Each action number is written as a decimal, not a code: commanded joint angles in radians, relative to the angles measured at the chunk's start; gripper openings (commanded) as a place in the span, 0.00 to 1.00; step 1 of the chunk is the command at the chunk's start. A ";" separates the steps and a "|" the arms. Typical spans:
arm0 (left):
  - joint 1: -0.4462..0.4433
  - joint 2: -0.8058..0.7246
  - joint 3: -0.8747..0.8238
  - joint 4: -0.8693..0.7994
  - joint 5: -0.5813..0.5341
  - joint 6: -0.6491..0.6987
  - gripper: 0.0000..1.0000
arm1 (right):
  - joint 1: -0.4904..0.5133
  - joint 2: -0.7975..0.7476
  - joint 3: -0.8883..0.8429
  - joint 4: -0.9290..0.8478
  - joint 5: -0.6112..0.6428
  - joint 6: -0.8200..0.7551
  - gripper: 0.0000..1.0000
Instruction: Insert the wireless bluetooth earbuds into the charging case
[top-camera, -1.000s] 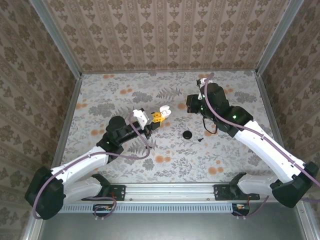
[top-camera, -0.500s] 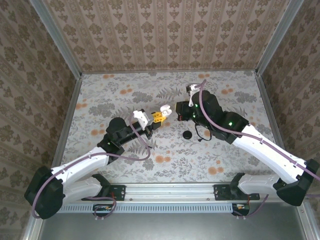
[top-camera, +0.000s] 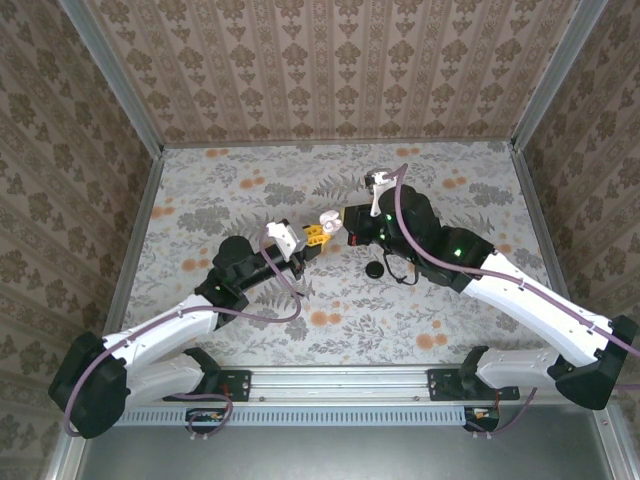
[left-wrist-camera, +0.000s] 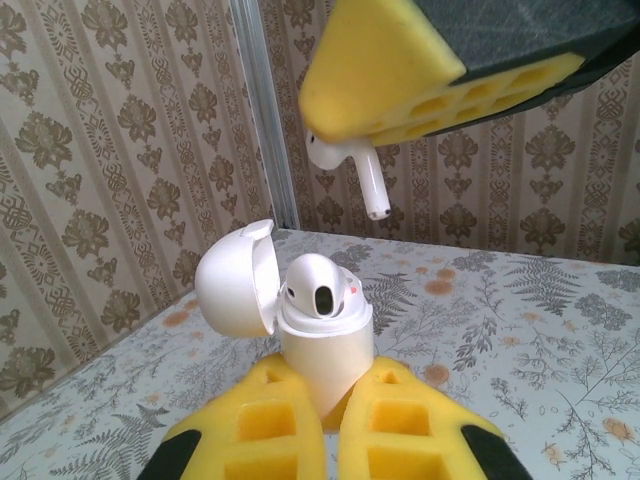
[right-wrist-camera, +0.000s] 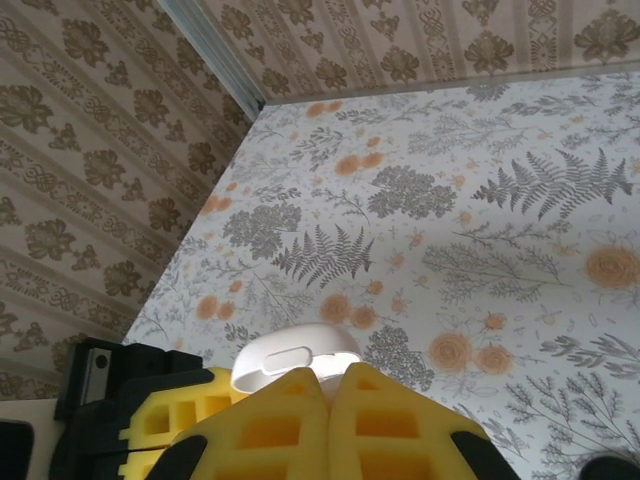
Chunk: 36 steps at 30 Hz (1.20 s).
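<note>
My left gripper (left-wrist-camera: 335, 385) is shut on the white charging case (left-wrist-camera: 325, 350), which stands upright with its lid (left-wrist-camera: 235, 280) hinged open to the left. One white earbud (left-wrist-camera: 318, 285) sits in the case. A second white earbud (left-wrist-camera: 350, 170) hangs stem-down just above the case, pinched by my right gripper's yellow fingers (left-wrist-camera: 400, 70). In the right wrist view my right gripper (right-wrist-camera: 328, 385) is shut, the earbud is hidden between its pads, and the case lid (right-wrist-camera: 295, 360) lies just beyond its tips. From above, the left gripper (top-camera: 318, 236) and right gripper (top-camera: 345, 224) meet over the case (top-camera: 327, 220).
A black round disc (top-camera: 375, 269) lies on the floral table (top-camera: 250, 300) just in front of the right wrist. Patterned walls with metal corner posts (top-camera: 160, 150) close in the table on three sides.
The right arm has swung left with the earbud, from well right of the case to just above it. The left arm and the case have stayed put.
</note>
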 joint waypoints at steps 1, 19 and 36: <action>-0.010 -0.015 0.001 0.028 -0.007 0.006 0.00 | 0.015 -0.003 -0.005 0.058 0.045 -0.003 0.04; -0.012 -0.005 0.002 0.058 -0.012 -0.026 0.00 | 0.036 0.028 -0.051 0.122 0.084 -0.051 0.04; -0.012 0.032 0.022 0.099 -0.012 -0.073 0.00 | 0.039 0.020 -0.098 0.186 0.087 -0.077 0.03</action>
